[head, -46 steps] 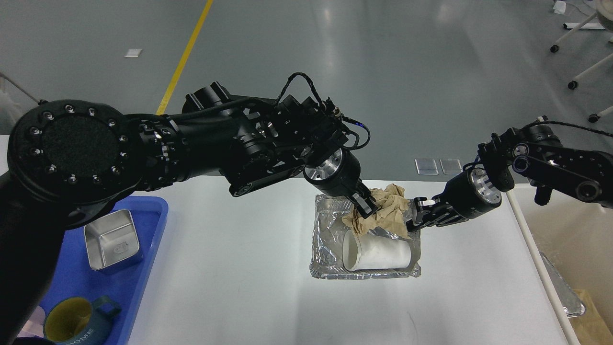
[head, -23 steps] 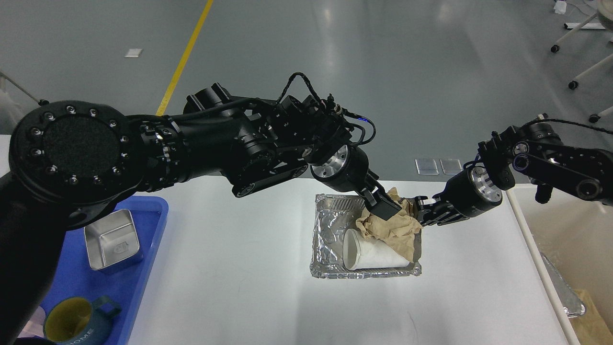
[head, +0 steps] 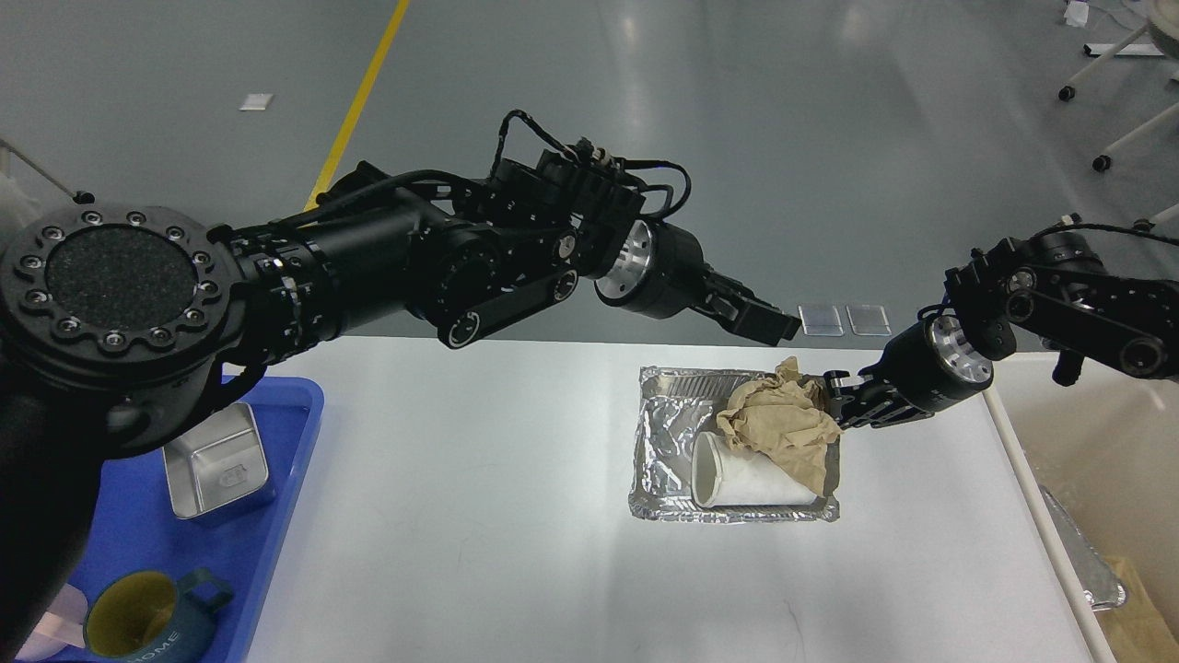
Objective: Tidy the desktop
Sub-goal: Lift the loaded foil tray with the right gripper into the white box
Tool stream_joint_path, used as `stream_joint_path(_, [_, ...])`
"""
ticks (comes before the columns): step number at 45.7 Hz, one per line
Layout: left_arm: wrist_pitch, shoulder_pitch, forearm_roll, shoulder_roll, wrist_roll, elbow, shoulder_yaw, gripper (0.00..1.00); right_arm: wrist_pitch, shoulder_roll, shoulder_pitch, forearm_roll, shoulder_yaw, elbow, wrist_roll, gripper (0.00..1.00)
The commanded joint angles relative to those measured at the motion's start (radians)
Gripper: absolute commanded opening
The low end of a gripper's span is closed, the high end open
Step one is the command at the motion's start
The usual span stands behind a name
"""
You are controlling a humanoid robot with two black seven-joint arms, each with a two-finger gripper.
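Two black arms reach over your big, flat, matte white bench (head: 479,516). The left gripper (head: 769,320) hangs in the air above the bench's far edge, holding nothing; you cannot tell if its fingers are apart. The right gripper (head: 843,405) is clenched on the right rim of the shiny, crinkly foil tray (head: 663,442), which it holds up above the bench. Inside the tray lie a white paper cup (head: 751,479) on its side and a crumpled brown paper ball (head: 783,428) resting on it. On the left, a blue plastic tray (head: 267,534) holds a square metal tin (head: 216,460) and a dark blue mug (head: 152,622).
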Motion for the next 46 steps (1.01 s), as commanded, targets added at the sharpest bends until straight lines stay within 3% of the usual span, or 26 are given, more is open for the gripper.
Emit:
stream_joint_path(1, [0.001, 0.03, -0.107, 0.052, 0.003, 0.012, -0.058, 0.85, -0.001, -0.02, 0.0, 0.033, -0.031, -0.053, -0.001, 0.0])
stream_joint_path(19, [-0.005, 0.174, -0.219, 0.209, 0.003, 0.011, -0.23, 0.85, -0.013, -0.044, -0.006, 0.244, -0.127, -0.251, -0.005, 0.0])
stream_joint_path(29, [-0.01, 0.251, -0.223, 0.302, 0.003, 0.011, -0.322, 0.85, -0.021, -0.135, -0.071, 0.344, -0.126, -0.303, -0.005, 0.0])
stream_joint_path(46, [0.004, 0.499, -0.349, 0.482, 0.003, 0.012, -0.59, 0.85, -0.021, -0.305, -0.278, 0.398, 0.066, -0.433, -0.008, 0.0])
